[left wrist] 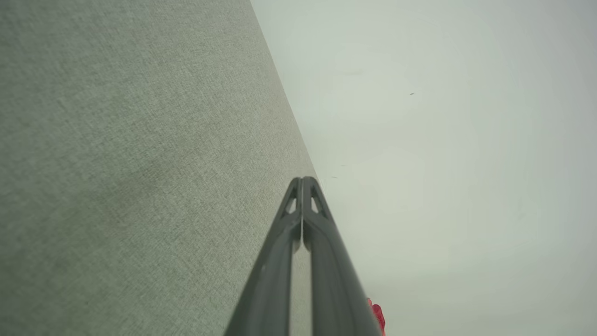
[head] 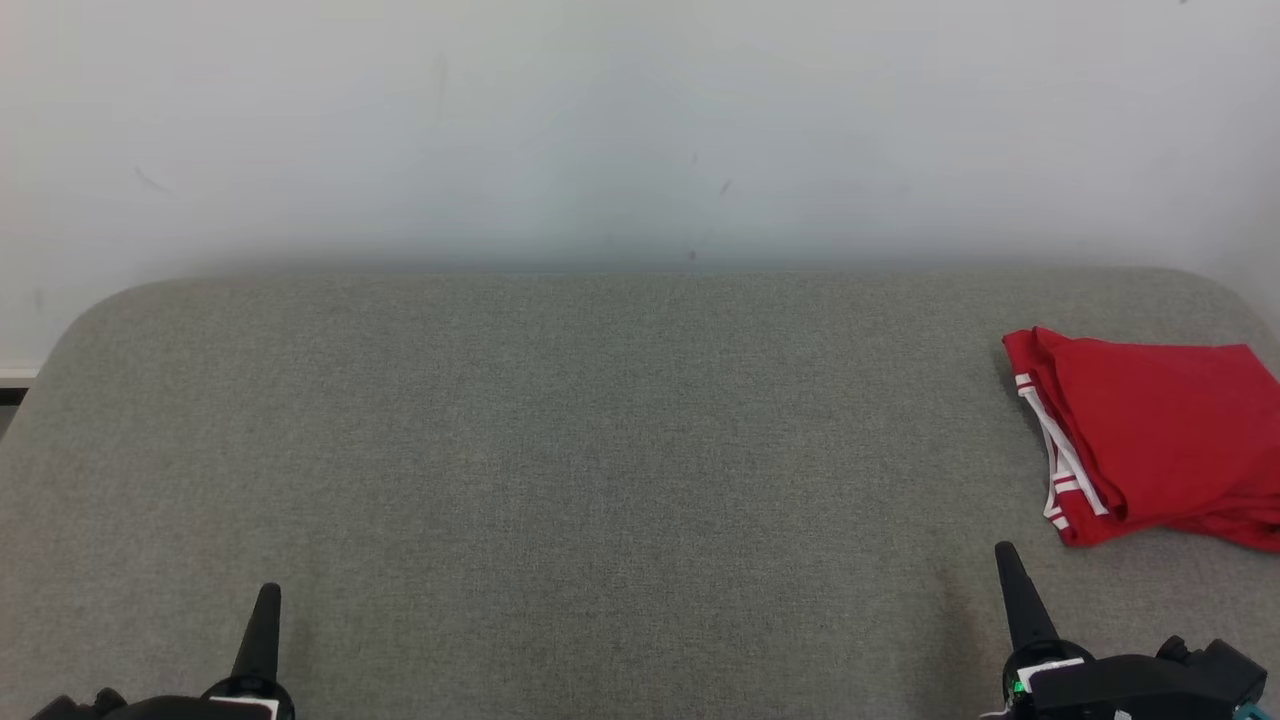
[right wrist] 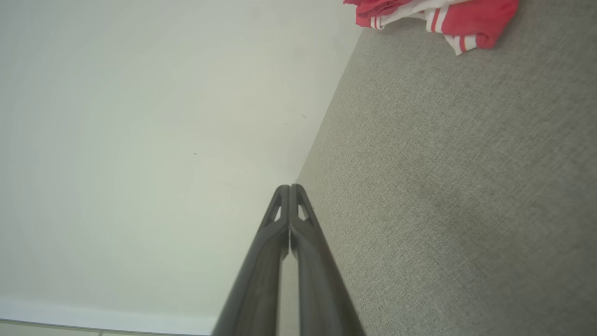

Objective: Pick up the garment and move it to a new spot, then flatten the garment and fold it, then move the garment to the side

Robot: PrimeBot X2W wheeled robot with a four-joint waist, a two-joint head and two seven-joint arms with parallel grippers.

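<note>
A grey woven fabric covers the tabletop (head: 560,450), which has rounded far corners and butts against a plain pale wall (head: 600,120) with a few faint scuffs. A red garment (head: 1150,440) with white striped trim lies folded at the tabletop's right edge, roughly midway between its near and far sides; the picture's border cuts off its right part. The left end effector (head: 265,600) sits over the tabletop's near left part and the right end effector (head: 1008,565) over its near right part, just short of the garment and apart from it. Both are clenched on nothing, their bodies cropped at the bottom. The wrist views show each pair of fingers pressed together tip to tip. The right wrist view shows the garment's striped trim bunched up, cropped at the top; the left wrist view catches just a red sliver beside a finger.
</note>
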